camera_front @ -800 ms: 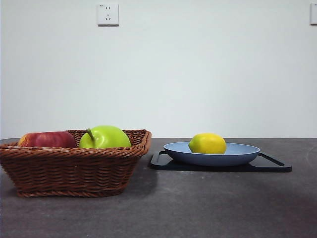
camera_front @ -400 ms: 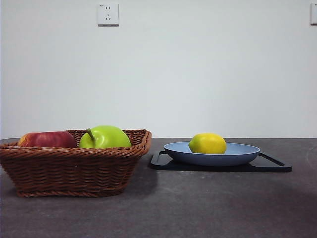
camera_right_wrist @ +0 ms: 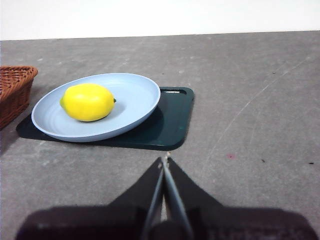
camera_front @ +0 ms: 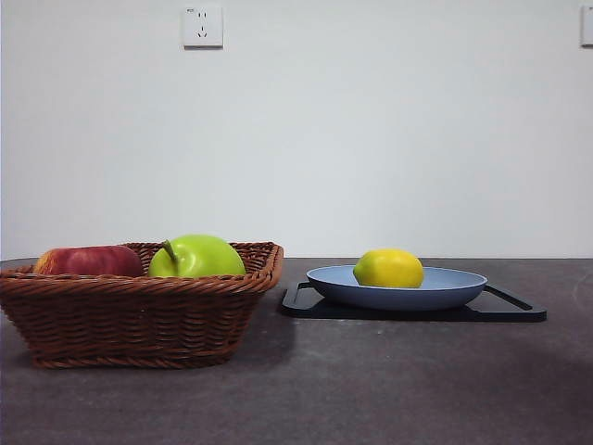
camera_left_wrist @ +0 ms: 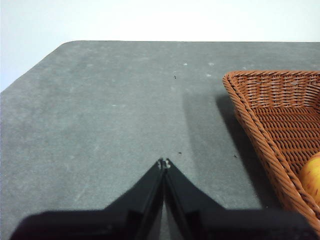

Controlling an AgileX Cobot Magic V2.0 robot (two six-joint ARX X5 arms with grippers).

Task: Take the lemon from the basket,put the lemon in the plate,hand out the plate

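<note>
Nothing has shifted since the earlier frames: lemon (camera_front: 388, 268) sits in the blue-grey plate (camera_front: 454, 289), plate on the black tray (camera_front: 514, 311), both standing clear of the wicker basket (camera_front: 139, 315) beside them. Neither arm shows in the front view. Left gripper (camera_left_wrist: 164, 163) hangs over bare grey surface (camera_left_wrist: 100, 115) just outside the basket's braided rim, jaws pressed together, holding nothing. Right gripper (camera_right_wrist: 165, 161) has its jaws closed too, empty, near the tray's edge, with open surface stretching away on the far side from the basket. Green apple (camera_front: 196, 256) and red apple (camera_front: 88, 261) poke above the basket rim in the front view; their lower halves are hidden by the weave. Left wrist view cuts the basket off, showing only a sliver of fruit at the frame edge.
</note>
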